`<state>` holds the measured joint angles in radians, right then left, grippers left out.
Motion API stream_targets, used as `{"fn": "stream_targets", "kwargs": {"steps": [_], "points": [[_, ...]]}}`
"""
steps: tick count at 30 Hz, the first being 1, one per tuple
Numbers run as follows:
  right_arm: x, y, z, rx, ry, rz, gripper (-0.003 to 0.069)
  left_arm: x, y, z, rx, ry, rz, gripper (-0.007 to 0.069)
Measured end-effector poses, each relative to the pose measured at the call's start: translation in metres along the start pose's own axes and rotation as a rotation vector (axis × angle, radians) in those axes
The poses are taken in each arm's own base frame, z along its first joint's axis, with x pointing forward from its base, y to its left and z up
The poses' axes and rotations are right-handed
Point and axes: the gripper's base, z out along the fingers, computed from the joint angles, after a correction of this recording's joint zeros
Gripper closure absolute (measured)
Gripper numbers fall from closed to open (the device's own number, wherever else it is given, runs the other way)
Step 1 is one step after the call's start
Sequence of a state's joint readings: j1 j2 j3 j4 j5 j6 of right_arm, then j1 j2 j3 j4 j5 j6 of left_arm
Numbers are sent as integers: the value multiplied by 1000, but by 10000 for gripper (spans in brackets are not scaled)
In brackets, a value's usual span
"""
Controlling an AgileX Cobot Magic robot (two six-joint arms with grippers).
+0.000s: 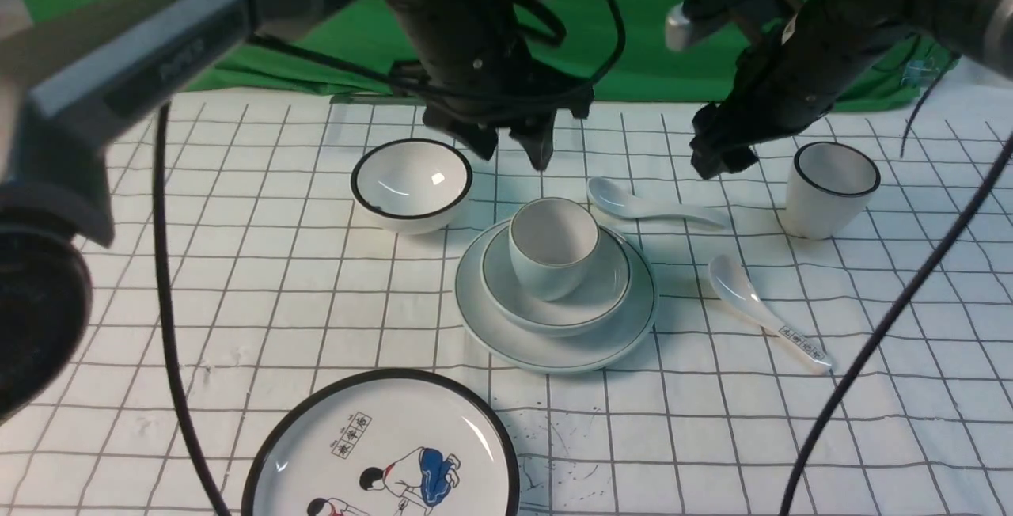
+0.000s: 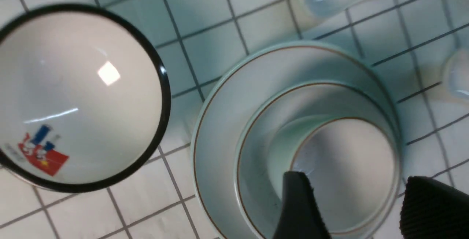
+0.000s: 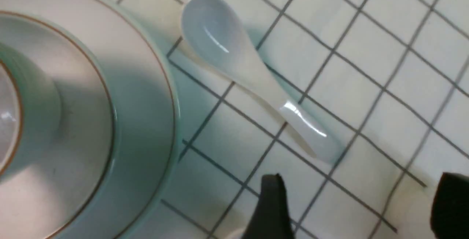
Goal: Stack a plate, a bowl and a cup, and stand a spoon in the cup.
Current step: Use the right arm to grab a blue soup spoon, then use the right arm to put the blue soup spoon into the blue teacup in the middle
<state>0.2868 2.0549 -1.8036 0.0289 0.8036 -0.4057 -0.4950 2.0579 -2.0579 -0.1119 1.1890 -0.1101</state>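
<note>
The pale plate (image 1: 625, 326) lies at the table's middle with the shallow bowl (image 1: 601, 294) on it and the handleless cup (image 1: 552, 247) upright in the bowl. The stack also shows in the left wrist view, plate (image 2: 216, 121), bowl (image 2: 256, 151), cup (image 2: 344, 165). The plain white spoon (image 1: 653, 207) lies flat behind and right of the stack; the right wrist view shows it (image 3: 249, 70) too. My left gripper (image 1: 514, 148) is open and empty above and behind the cup. My right gripper (image 1: 716, 160) is open and empty above the spoon's handle end.
A black-rimmed deep bowl (image 1: 411, 184) stands left of the stack. A black-rimmed cup (image 1: 831, 187) stands at the right. A spoon with writing on its handle (image 1: 764, 310) lies right of the plate. A cartoon plate (image 1: 380, 453) sits at the front edge.
</note>
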Motion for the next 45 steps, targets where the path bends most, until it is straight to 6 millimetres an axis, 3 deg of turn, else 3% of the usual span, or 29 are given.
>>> {"fn": "stream_targets", "kwargs": {"steps": [1, 5, 6, 10, 18, 23, 27, 29, 31, 32, 37, 43, 45], "points": [[-1, 1, 14, -14, 16, -57, 92, -2, -2, -17, 5, -32, 4, 300], [2, 4, 46, -46, 57, -167, 92, -1, -6, -52, 14, -93, 23, 402], [3, 4, 47, -47, 60, -171, 92, -1, -6, -52, 14, -93, 23, 402], [6, 4, 67, -40, 69, -221, 92, 2, -9, -84, 23, -152, 38, 470], [6, 2, 92, -12, 34, -244, 107, 4, -12, -99, 53, -181, 41, 478], [8, 3, 100, -18, 45, -244, 186, 4, -16, -100, 91, -177, 32, 476], [9, 4, 105, -21, 48, -241, 335, 4, -18, -100, 113, -175, 28, 475], [9, 4, 105, -22, 47, -229, 466, 5, -19, -100, 132, -173, 23, 475], [9, 4, 105, -22, 47, -213, 534, 5, -20, -100, 144, -171, 21, 473], [9, 4, 105, -22, 47, -205, 572, 5, -21, -100, 147, -171, 22, 473], [9, 4, 88, -35, 77, -180, 579, 5, -21, -103, 144, -178, 27, 471], [4, 7, 4, -83, 107, -97, 579, 8, -14, -124, 53, -232, 58, 468], [4, 10, -9, -111, 115, -74, 579, 9, -12, -130, 32, -246, 65, 469]]}}
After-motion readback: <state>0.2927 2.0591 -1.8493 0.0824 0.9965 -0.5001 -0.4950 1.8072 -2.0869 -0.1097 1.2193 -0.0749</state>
